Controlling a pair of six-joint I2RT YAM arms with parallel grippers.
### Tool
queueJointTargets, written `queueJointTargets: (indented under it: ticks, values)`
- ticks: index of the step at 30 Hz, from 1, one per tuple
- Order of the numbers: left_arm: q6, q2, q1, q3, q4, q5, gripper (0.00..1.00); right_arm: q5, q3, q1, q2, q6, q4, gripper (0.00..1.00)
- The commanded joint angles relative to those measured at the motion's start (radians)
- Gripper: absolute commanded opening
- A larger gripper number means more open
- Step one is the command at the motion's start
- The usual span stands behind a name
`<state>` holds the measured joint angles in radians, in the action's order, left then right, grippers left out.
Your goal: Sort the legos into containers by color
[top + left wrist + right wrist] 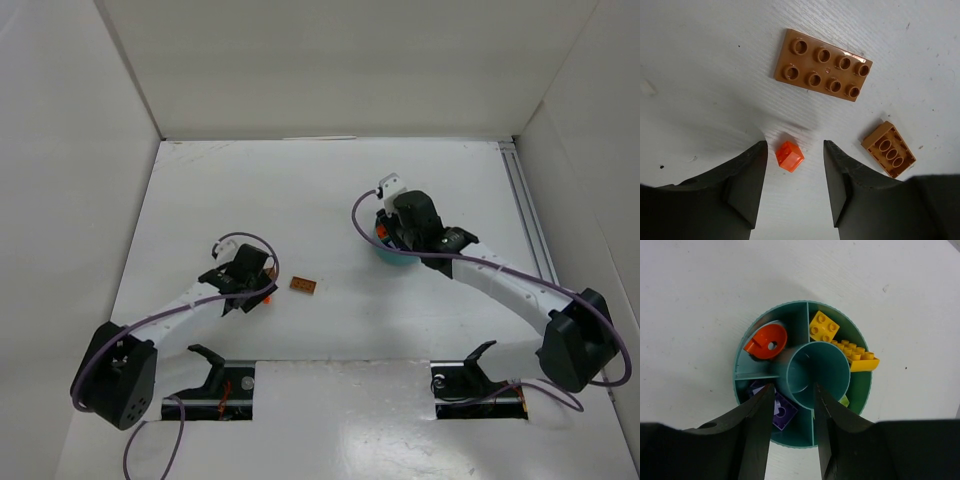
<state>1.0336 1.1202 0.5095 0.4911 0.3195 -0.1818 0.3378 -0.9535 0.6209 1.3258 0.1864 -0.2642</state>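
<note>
The red-orange brick (789, 156), tiny and translucent, lies flat on the white table (700, 60), left of centre and well apart from the teal tub (812, 372) farther right. It looks light, rigid and glossy, so I judge it could skid or pop out under an off-centre pinch. Its two flat opposite sides are the place to take it, low and square.

The left gripper (794, 143) straddles it with jaws apart, a gap showing on each side and nothing held. Behind it lies a brownish-orange plate (822, 71), studs up. A smaller brownish-orange brick (888, 149) sits just beside one finger without touching it.

The right gripper (793, 386) hovers over the tub, jaws parted and empty. In the tub, a red-orange round piece (766, 342) occupies one wedge. Yellow bricks (824, 326) fill the next, and a purple piece (780, 412) lies in another.
</note>
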Motion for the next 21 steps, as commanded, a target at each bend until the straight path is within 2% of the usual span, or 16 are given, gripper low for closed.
queueJointTargets:
  ticks: [1, 9, 11, 21]
  values:
    - [0.006, 0.036, 0.009, 0.015, 0.076, -0.045, 0.46, 0.030, 0.008, -0.009, -0.046, -0.025, 0.010, 0.42]
    - [0.006, 0.092, 0.069, 0.047, 0.110, -0.077, 0.43, 0.049, 0.029, -0.027, -0.076, -0.025, 0.010, 0.42]
    - [0.006, 0.104, 0.079, 0.058, 0.122, -0.077, 0.37, 0.049, 0.029, -0.027, -0.085, -0.025, 0.010, 0.42]
    - [0.019, 0.125, 0.109, 0.067, 0.153, -0.096, 0.22, 0.069, 0.047, -0.046, -0.116, -0.034, 0.000, 0.42]
